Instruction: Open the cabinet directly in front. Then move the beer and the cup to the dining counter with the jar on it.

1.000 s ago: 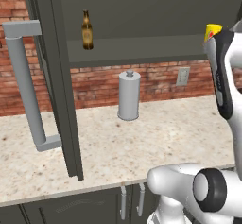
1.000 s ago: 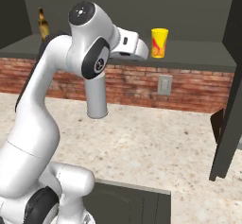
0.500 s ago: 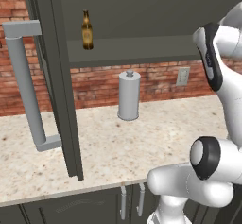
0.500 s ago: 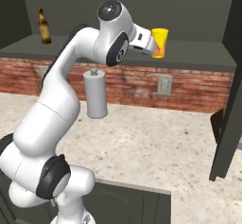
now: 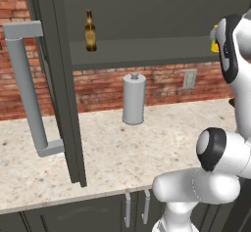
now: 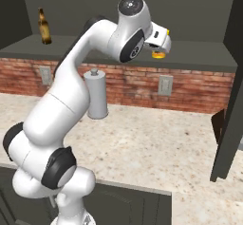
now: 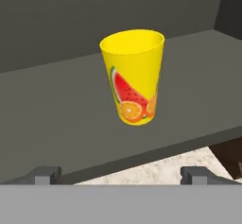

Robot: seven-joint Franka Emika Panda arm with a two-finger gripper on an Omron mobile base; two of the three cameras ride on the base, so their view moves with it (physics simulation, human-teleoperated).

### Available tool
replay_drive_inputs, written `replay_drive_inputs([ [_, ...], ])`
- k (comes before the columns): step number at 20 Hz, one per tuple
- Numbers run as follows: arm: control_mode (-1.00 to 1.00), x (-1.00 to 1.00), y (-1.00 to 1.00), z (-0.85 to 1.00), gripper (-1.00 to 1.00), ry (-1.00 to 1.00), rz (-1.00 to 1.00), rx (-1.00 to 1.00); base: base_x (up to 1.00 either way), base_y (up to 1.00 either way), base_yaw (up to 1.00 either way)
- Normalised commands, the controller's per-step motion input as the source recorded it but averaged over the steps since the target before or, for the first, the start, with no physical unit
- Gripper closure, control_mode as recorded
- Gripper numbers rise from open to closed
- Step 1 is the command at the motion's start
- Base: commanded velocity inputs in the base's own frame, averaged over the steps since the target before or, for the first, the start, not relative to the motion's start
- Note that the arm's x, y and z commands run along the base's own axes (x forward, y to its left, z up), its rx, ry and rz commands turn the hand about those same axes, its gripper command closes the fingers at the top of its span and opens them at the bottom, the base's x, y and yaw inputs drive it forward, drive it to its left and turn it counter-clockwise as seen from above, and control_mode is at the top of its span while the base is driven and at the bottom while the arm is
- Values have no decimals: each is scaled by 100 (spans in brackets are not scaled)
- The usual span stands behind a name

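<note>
Your open cabinet [image 5: 59, 79] holds two things on its shelf: the brown beer [image 5: 90, 32] upright at the left with a yellowish label too small to read, and the yellow cup [image 7: 134, 76] upright well to the right, printed with watermelon and orange slices. Your tool [image 7: 122, 175], fingers spread wide, faces the cup without touching it.

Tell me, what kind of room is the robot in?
It looks like a kitchen. There's an open cabinet on a brick wall, with a beer and a yellow cup on its shelf, and a speckled stone counter underneath with a tall grey canister on it.
</note>
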Motion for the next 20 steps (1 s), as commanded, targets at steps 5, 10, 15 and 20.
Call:
replay_drive_inputs([
  [5,-100,0,-40,-2,-100,-7,-2,0,0,0,0],
  [10,-100,2,3,-12,-100,-2,0,0,0,0,0],
  [15,-100,0,4,-6,-100,-16,0,0,0,0,0],
  [20,-100,12,1,0,-100,-29,0,0,0,0,0],
])
